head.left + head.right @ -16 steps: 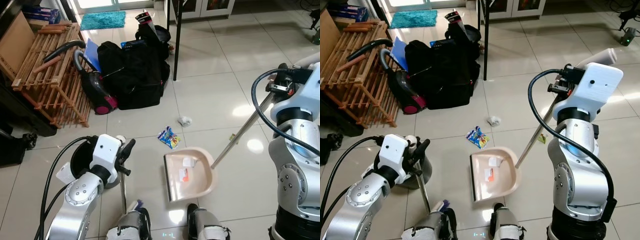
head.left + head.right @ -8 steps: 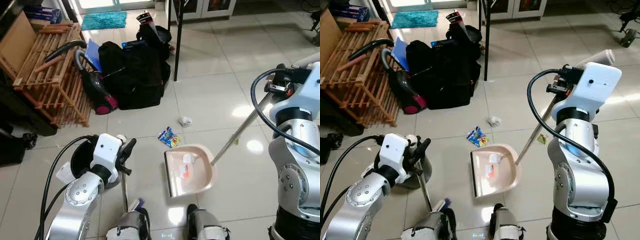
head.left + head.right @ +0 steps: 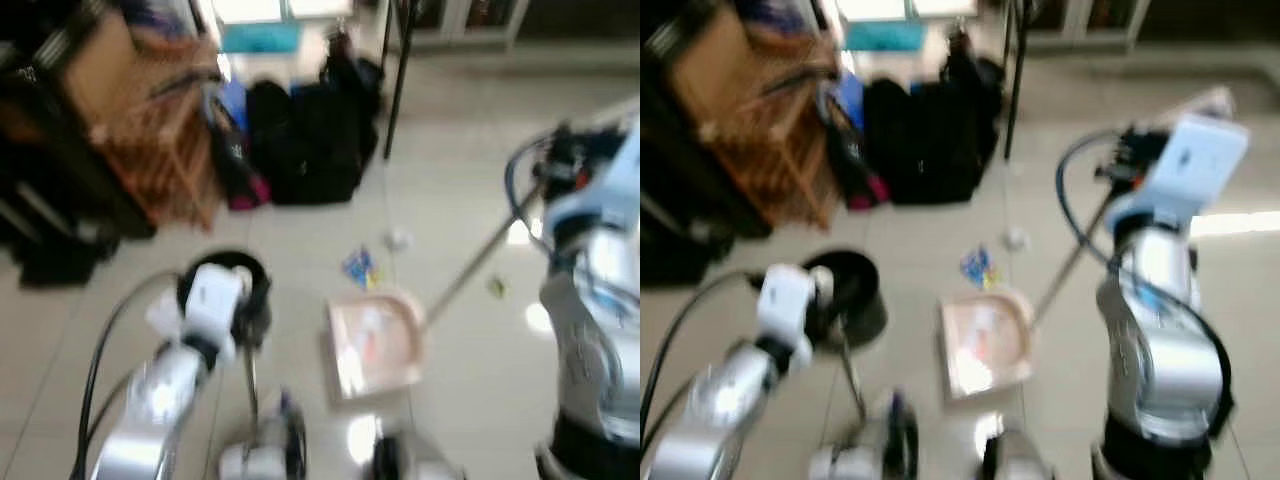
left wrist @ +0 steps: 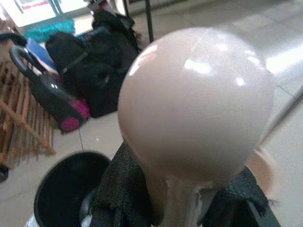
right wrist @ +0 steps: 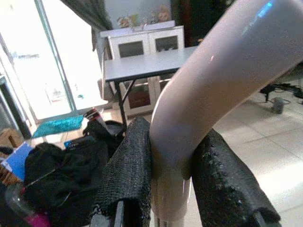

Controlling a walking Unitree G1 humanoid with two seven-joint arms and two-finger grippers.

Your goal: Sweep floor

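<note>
Dustpan (image 3: pixel 372 340) handle clamped in right hand (image 5: pixel 173 189); left hand (image 4: pixel 175 208) clamps broom knob (image 4: pixel 196 101)

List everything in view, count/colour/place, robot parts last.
dustpan: 1, pale pink, on the floor ahead of the feet, scraps inside
dustpan handle: 1, pale pink, in the right gripper
broom handle: 1, pale pink knob, in the left gripper
wrapper: 1, blue, floor beyond the dustpan
paper scrap: 1, white, floor past the wrapper
bin: 1, black, floor at left
bags: black, beside a table leg
vacuum cleaner: 1, dark and pink, by the rack
rack: 1, wooden, far left
rug: 1, teal, by the door
left gripper: shut on the broom handle
right gripper: shut on the dustpan handle
</note>
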